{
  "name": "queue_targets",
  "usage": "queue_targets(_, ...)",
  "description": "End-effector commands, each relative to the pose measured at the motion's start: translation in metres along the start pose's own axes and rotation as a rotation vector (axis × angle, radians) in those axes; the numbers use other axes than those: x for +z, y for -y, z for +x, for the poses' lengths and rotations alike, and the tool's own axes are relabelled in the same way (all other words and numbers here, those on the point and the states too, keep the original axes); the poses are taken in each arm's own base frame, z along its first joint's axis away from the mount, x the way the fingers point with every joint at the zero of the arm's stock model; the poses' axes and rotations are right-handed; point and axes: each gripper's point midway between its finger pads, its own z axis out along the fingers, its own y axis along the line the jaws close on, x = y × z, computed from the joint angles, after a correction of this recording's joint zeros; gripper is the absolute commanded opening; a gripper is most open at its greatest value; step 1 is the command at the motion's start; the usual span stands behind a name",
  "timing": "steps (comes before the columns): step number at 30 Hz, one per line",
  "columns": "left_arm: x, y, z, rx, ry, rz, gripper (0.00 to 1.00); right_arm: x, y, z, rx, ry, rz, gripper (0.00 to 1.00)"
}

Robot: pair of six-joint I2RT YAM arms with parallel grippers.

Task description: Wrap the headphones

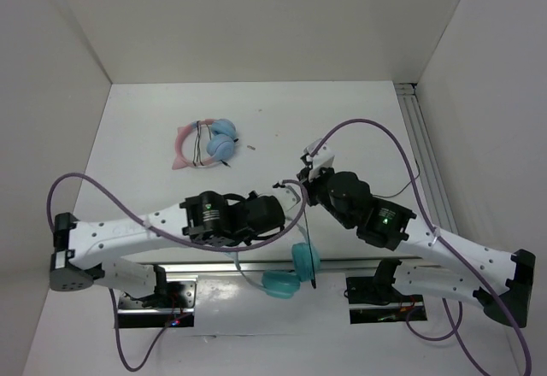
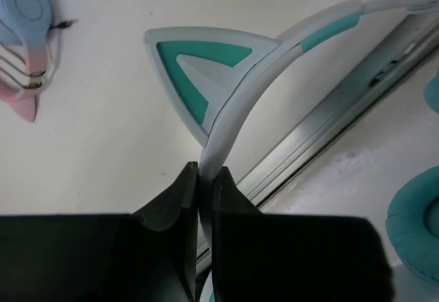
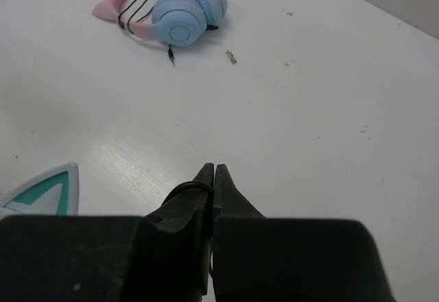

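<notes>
The teal headphones hang above the table's near edge, their ear cups (image 1: 303,259) near the rail. My left gripper (image 1: 287,198) is shut on the pale headband (image 2: 240,96) just below a teal cat ear (image 2: 195,65); one teal cup (image 2: 418,233) shows at the lower right of the left wrist view. My right gripper (image 1: 304,178) is shut on the thin black cable (image 1: 307,231), which hangs loose down past the cups. In the right wrist view the cable (image 3: 180,189) loops over the left finger of the closed jaws (image 3: 214,171), and a cat ear (image 3: 44,191) shows at the left.
The pink-banded headphones with light blue cups (image 1: 209,143) lie wrapped at the far left-centre, also in the right wrist view (image 3: 175,14). A small scrap (image 1: 250,147) lies beside them. Aluminium rails run along the near edge (image 1: 214,265) and the right side (image 1: 423,145).
</notes>
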Motion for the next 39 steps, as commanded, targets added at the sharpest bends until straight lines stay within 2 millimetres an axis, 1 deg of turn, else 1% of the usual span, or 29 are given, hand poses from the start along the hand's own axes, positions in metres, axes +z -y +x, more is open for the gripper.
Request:
queue_targets(1,-0.033,0.017,-0.026,0.019,0.186,0.176,0.0,0.0,-0.01,-0.019,0.027,0.072,-0.064,0.0)
queue_targets(3,-0.039,0.015,-0.029,0.002,0.219,0.185,0.0,0.0,-0.018,-0.015,0.011,0.063,-0.112,0.0)
queue_targets(5,-0.05,0.014,-0.036,-0.023,0.272,0.218,0.0,-0.004,-0.029,-0.02,0.005,0.083,-0.183,0.0)
queue_targets(7,-0.054,0.015,-0.041,-0.016,0.299,0.231,0.0,-0.006,-0.042,-0.021,-0.003,0.097,-0.257,0.0)
queue_targets(11,-0.056,0.01,-0.048,-0.036,0.315,0.203,0.0,-0.006,-0.048,-0.027,-0.011,0.104,-0.307,0.0)
queue_targets(13,-0.059,-0.003,-0.054,-0.073,0.33,0.138,0.0,0.001,-0.051,-0.021,-0.017,0.083,-0.307,0.0)
queue_targets(15,-0.068,-0.018,-0.062,-0.133,0.373,0.085,0.0,0.008,-0.048,-0.009,-0.017,0.061,-0.306,0.0)
queue_targets(17,-0.086,-0.035,-0.072,-0.219,0.451,0.056,0.0,0.015,-0.05,-0.007,0.0,0.064,-0.347,0.0)
queue_targets(18,-0.096,-0.044,-0.077,-0.26,0.488,0.038,0.0,0.018,-0.05,-0.002,0.003,0.056,-0.36,0.0)
queue_targets(19,-0.102,-0.055,-0.079,-0.294,0.513,0.003,0.0,0.024,-0.051,-0.002,0.016,0.059,-0.37,0.0)
queue_targets(20,-0.113,-0.063,-0.08,-0.33,0.545,-0.001,0.0,0.03,-0.044,0.003,0.022,0.049,-0.362,0.0)
queue_targets(21,-0.123,-0.071,-0.082,-0.368,0.573,-0.009,0.0,0.035,-0.05,0.01,0.034,0.023,-0.406,0.0)
queue_targets(22,-0.127,-0.076,-0.081,-0.389,0.586,-0.017,0.0,0.039,-0.051,0.007,0.037,0.031,-0.422,0.0)
queue_targets(23,-0.135,-0.082,-0.083,-0.434,0.609,-0.02,0.0,0.044,-0.049,0.01,0.041,0.024,-0.429,0.0)
queue_targets(24,-0.145,-0.09,-0.082,-0.471,0.642,-0.016,0.0,0.045,-0.056,0.009,0.043,0.024,-0.48,0.0)
queue_targets(25,-0.152,-0.097,-0.084,-0.501,0.676,-0.021,0.0,0.051,-0.063,0.01,0.043,0.016,-0.511,0.0)
queue_targets(26,-0.158,-0.102,-0.084,-0.547,0.698,-0.021,0.0,0.055,-0.065,0.014,0.045,0.006,-0.531,0.0)
queue_targets(27,-0.169,-0.111,-0.082,-0.59,0.737,-0.012,0.0,0.056,-0.078,0.017,0.045,-0.004,-0.603,0.0)
queue_targets(28,-0.177,-0.115,-0.083,-0.612,0.765,-0.001,0.0,0.059,-0.079,0.009,0.044,0.035,-0.625,0.0)
queue_targets(29,-0.187,-0.119,-0.089,-0.648,0.81,0.019,0.0,0.059,-0.084,0.011,0.056,0.04,-0.656,0.02)
queue_targets(30,-0.191,-0.121,-0.09,-0.666,0.832,0.028,0.0,0.056,-0.091,0.011,0.064,0.055,-0.716,0.04)
queue_targets(31,-0.194,-0.123,-0.09,-0.674,0.852,0.033,0.0,0.061,-0.091,0.009,0.071,0.099,-0.734,0.07)
queue_targets(32,-0.2,-0.126,-0.091,-0.69,0.872,0.042,0.0,0.06,-0.096,0.009,0.102,0.107,-0.764,0.12)
queue_targets(33,-0.201,-0.126,-0.093,-0.697,0.881,0.045,0.0,0.063,-0.096,0.009,0.115,0.121,-0.779,0.28)
queue_targets(34,-0.203,-0.127,-0.094,-0.703,0.888,0.049,0.0,0.063,-0.101,0.007,0.126,0.133,-0.811,0.33)
queue_targets(36,-0.2,-0.128,-0.098,-0.709,0.881,0.019,0.0,0.078,-0.108,0.018,0.153,0.124,-0.836,0.35)
queue_targets(37,-0.199,-0.13,-0.101,-0.725,0.878,0.0,0.0,0.089,-0.112,0.037,0.163,0.082,-0.845,0.35)
queue_targets(38,-0.202,-0.133,-0.101,-0.744,0.885,-0.005,0.0,0.095,-0.115,0.034,0.167,0.11,-0.856,0.35)
queue_targets(39,-0.195,-0.13,-0.105,-0.734,0.867,-0.027,0.0,0.102,-0.112,0.039,0.186,0.103,-0.847,0.35)
